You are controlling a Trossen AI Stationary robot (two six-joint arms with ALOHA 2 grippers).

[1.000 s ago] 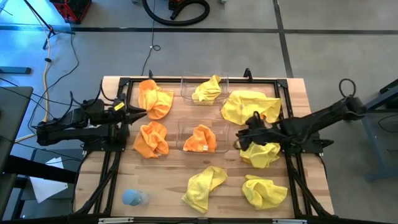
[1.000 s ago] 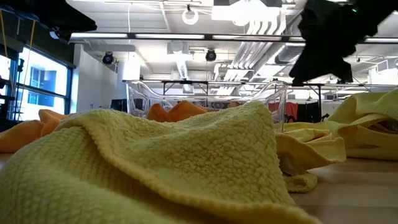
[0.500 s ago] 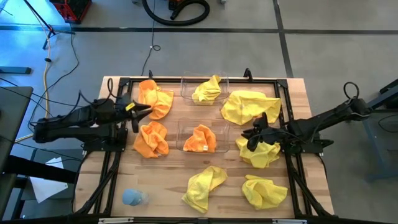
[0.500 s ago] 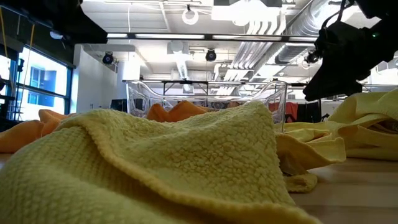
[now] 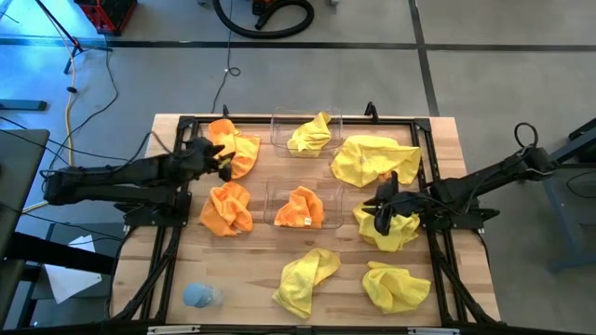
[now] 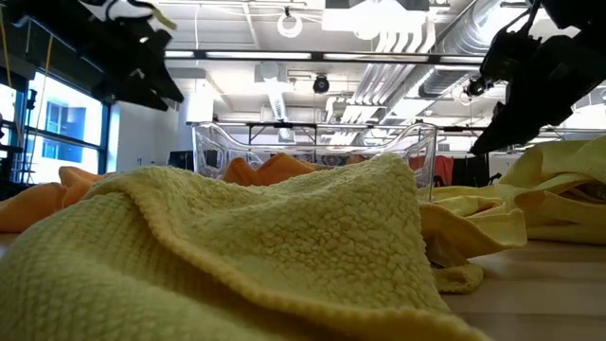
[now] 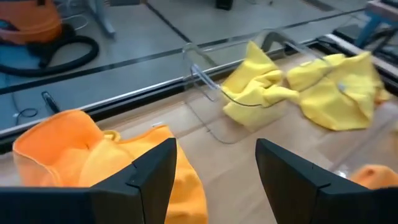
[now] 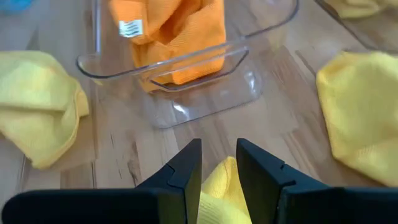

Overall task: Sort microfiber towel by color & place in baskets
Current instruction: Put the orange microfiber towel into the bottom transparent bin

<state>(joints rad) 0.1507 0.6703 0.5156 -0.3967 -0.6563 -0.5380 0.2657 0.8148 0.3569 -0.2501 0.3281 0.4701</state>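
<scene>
Further in than a second ago: the left gripper [image 5: 222,163], now at the edge of the far orange towel [image 5: 235,149]. Jaws wide apart now, not nearly closed as before. Holds nothing; towel just under and ahead of the jaws.

Three orange towels: far left, the near left one [image 5: 226,207], one in the near basket [image 5: 277,191]. Two baskets; a yellow towel in the far basket [image 5: 279,126]. Five yellow towels in all. One blue lump [image 5: 199,295].

Pulled back to the right: the right gripper [image 5: 382,212], now above a yellow towel [image 5: 391,233]. Slightly open, not pinching.
</scene>
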